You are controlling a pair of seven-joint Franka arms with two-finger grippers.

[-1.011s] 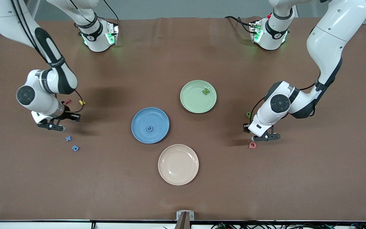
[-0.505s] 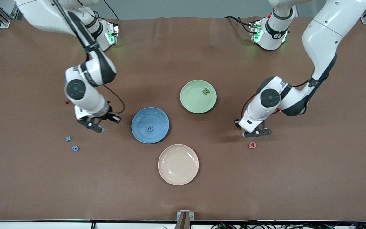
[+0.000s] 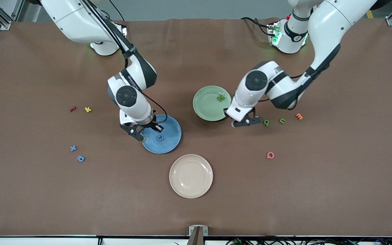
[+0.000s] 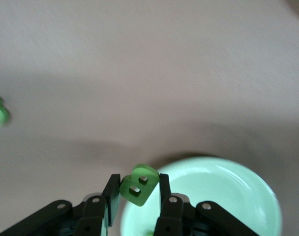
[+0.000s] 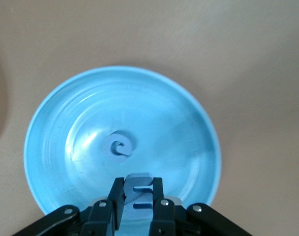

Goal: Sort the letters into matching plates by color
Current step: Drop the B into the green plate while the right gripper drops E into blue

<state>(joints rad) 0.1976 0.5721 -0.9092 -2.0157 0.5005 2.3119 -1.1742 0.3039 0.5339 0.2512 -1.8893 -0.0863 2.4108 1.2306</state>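
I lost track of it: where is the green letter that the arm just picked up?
The green letter is clamped in the left gripper, in the air at the green plate rim toward the left arm's end.

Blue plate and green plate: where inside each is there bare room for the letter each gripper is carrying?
Blue plate: one blue letter sits at its centre, and the ring around it is bare; the right gripper holds a blue letter over its edge. Green plate: only a green letter near the rim toward the bases, the rest bare; the left gripper holds a green letter beside its rim.
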